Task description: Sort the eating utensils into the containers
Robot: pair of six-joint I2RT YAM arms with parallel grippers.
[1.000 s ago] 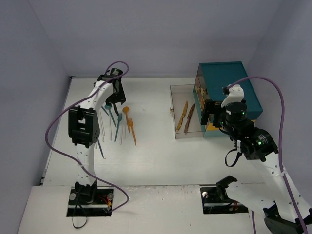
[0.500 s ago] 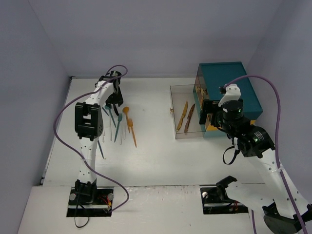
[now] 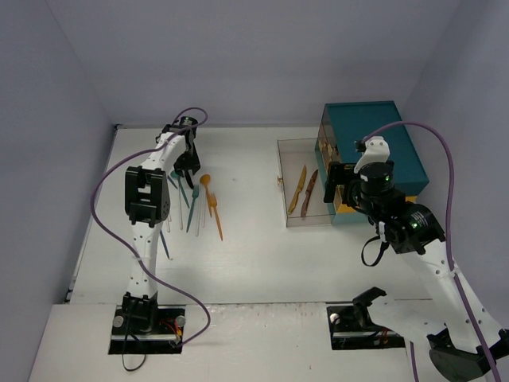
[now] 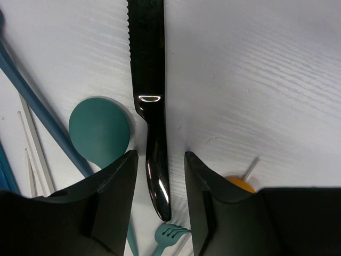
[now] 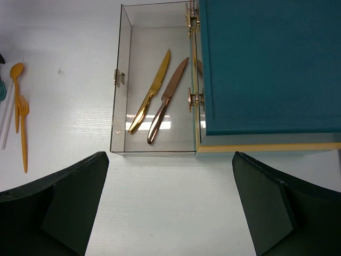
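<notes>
While the left gripper (image 4: 159, 160) hangs low over the desk (image 4: 266, 80), its jaws stand partly open on either side of the handle of a black knife (image 4: 149, 64), with a thin gap on each side. A teal spoon (image 4: 99, 124) lies just beside that knife. The right gripper (image 5: 170, 160) is spread wide and holds nothing. It is above the desk near a clear box (image 5: 120, 80), where a gold knife (image 5: 151, 96) and a copper knife (image 5: 168, 98) lie side by side.

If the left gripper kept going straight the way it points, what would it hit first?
Probably the black knife, whose handle lies between the open fingers of the left gripper; those fingers would land on the white table either side. Depth is unclear.
</notes>
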